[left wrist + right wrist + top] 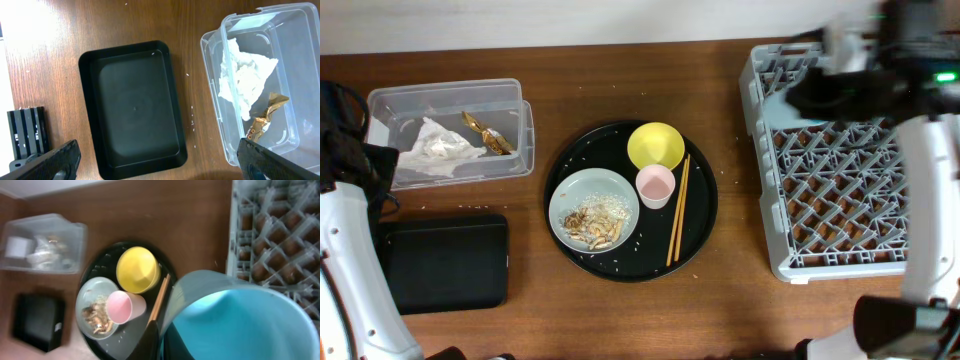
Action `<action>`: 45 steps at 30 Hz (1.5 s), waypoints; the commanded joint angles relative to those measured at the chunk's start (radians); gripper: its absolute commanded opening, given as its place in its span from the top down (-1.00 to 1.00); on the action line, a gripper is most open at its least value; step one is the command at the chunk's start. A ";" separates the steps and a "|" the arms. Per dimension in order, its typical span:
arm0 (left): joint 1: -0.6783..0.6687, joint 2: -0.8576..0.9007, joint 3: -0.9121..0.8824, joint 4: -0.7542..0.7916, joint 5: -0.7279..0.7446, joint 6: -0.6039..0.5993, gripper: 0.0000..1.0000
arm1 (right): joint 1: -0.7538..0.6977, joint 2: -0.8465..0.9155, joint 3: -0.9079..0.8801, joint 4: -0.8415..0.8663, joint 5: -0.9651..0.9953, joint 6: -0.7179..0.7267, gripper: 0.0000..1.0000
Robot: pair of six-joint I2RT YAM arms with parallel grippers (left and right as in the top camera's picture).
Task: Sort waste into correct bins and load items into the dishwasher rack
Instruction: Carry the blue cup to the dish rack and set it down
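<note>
The crumpled napkin and gold-brown wrapper lie in the clear box. The shallow black tray sits in front of it, with nothing in it. The plate holds rice and brownish scraps, next to the yellow bowl, pink cup and chopsticks. My left gripper is open, high above the black tray and box. My right gripper is shut on the light-blue cup, over the back edge of the dishwasher rack.
The dishes stand on a large round black tray at the table's middle, with stray rice grains on it. Bare wood lies between this tray and the rack. The right arm reaches along the rack's right side.
</note>
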 commanded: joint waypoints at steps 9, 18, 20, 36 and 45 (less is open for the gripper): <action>0.003 -0.007 0.003 -0.002 -0.006 -0.009 -0.99 | -0.414 0.311 -0.210 0.002 -0.791 -0.388 0.92; 0.003 -0.007 0.003 -0.002 -0.006 -0.009 -0.99 | -0.402 0.314 -0.508 0.243 -0.850 -0.447 0.91; 0.003 -0.007 0.003 -0.002 -0.006 -0.009 -0.99 | -0.401 0.320 -0.509 0.249 -0.811 -0.447 0.91; 0.003 -0.007 0.003 -0.002 -0.006 -0.009 -0.99 | -0.443 0.328 -0.417 0.188 -0.275 -0.211 0.90; 0.003 -0.007 0.003 -0.002 -0.006 -0.009 -0.99 | -0.467 0.296 -0.138 -0.026 0.058 -0.071 0.82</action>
